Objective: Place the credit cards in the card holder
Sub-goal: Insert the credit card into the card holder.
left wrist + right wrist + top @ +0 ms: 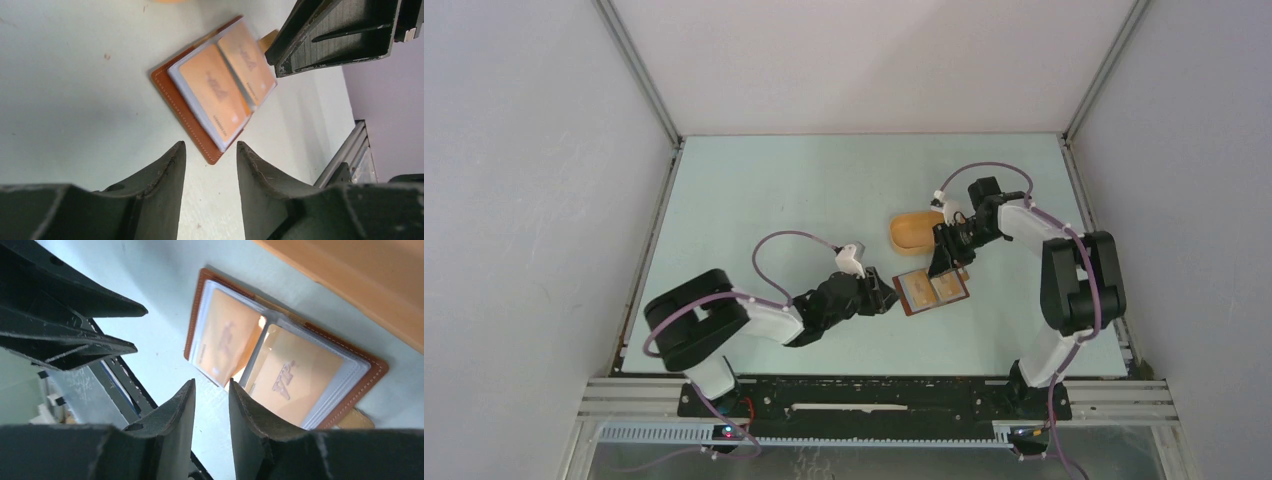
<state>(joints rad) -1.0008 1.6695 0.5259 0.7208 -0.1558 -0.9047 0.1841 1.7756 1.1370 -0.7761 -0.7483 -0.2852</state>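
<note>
Left gripper (pixel 210 150) is sitting parted and empty just beside the left edge of the open card holder (pixel 932 290), which is lying flat with credit cards (pixel 212 90) sleeved inside; the right gripper (pixel 211 387), also parted and empty, is hanging at its far edge.

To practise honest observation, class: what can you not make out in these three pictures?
1) Print on the orange rectangular cards in the open reddish-brown leather card holder: blurred in both wrist views, too small from above.
2) Orange-yellow oval tray: cut off by the frame edge in the right wrist view.
3) Holder's far edge, top view: covered by the black right gripper.
</note>
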